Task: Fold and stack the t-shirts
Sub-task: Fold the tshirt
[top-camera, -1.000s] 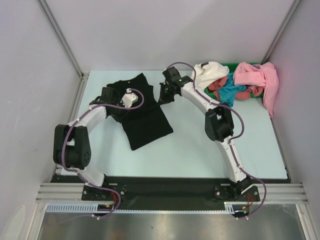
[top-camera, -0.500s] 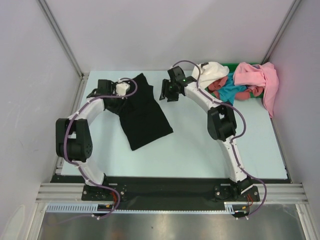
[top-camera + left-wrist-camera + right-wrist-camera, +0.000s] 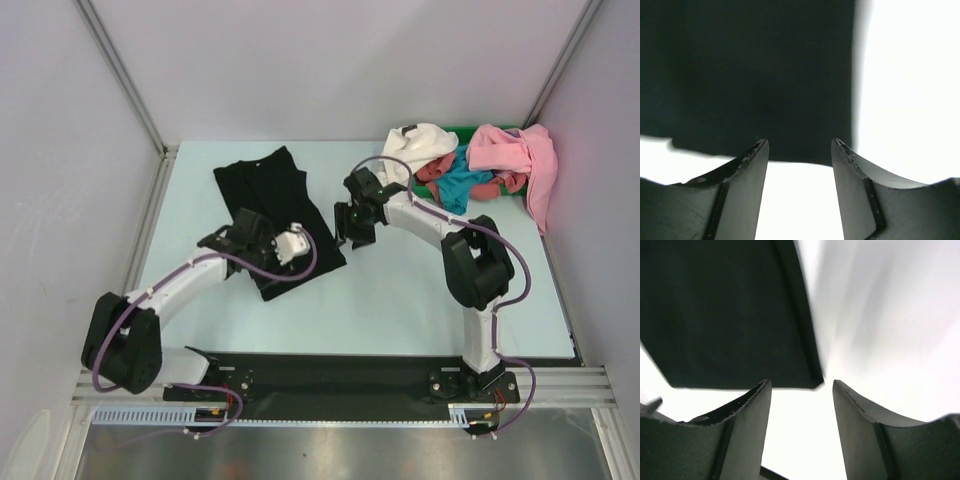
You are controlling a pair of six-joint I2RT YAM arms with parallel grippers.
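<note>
A black t-shirt [image 3: 285, 215] lies flat on the pale table, collar end far and hem near. My left gripper [image 3: 275, 262] hovers open over its near-left part. In the left wrist view the black t-shirt [image 3: 750, 75] ends in a hem just beyond the empty left gripper [image 3: 799, 145]. My right gripper [image 3: 350, 228] stands open beside the shirt's right edge. The right wrist view shows the near corner of the black t-shirt [image 3: 730, 315] ahead of the empty right gripper [image 3: 799, 384]. White [image 3: 425, 145], pink [image 3: 510, 150], teal [image 3: 462, 183] and red [image 3: 432, 172] t-shirts lie heaped at the back right.
A green container's rim [image 3: 465, 130] shows behind the heap. White walls close in the table on the left, far side and right. The black rail [image 3: 330, 370] with both arm bases runs along the near edge.
Both grippers went from shut to open. Both have swung from the shirt's far end toward its near hem. The black shirt stays lying on the table.
</note>
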